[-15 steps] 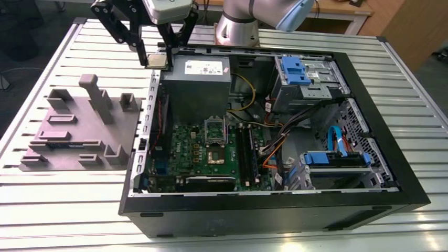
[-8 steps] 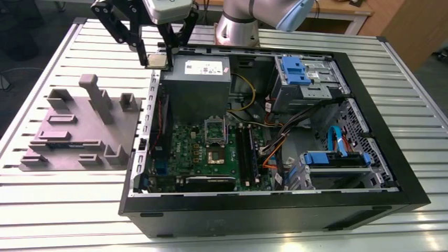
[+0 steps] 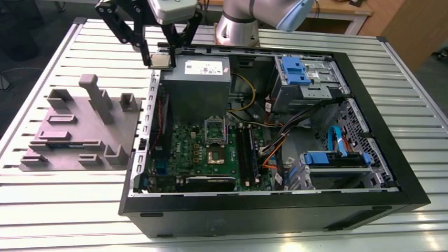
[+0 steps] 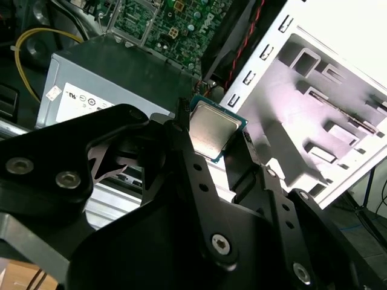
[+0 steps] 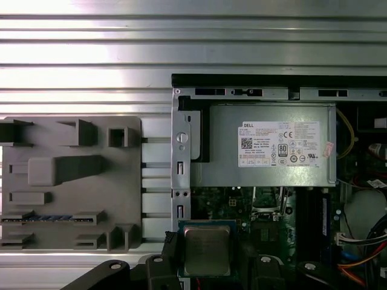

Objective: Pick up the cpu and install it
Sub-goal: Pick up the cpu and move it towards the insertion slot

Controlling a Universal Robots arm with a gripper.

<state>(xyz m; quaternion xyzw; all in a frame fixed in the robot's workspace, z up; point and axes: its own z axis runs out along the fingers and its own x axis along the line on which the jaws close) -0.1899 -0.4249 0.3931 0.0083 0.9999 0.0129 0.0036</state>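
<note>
Silver-topped, one cpu (image 4: pixel 213 130) sits clamped between two black fingers (image 4: pixel 186 158) of the end effector (image 4: pixel 213 128).

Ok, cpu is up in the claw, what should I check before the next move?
1. Grip: cpu held in the claw, ok.
2. Clear of the grey parts tray: ok.
3. Over the socket: not ok, it hangs above the case edge beside the power supply.
4. Socket empty, frame open: ok.
5. Cables off the socket: ok, the orange cables lie to the exterior view's right of it.
</note>
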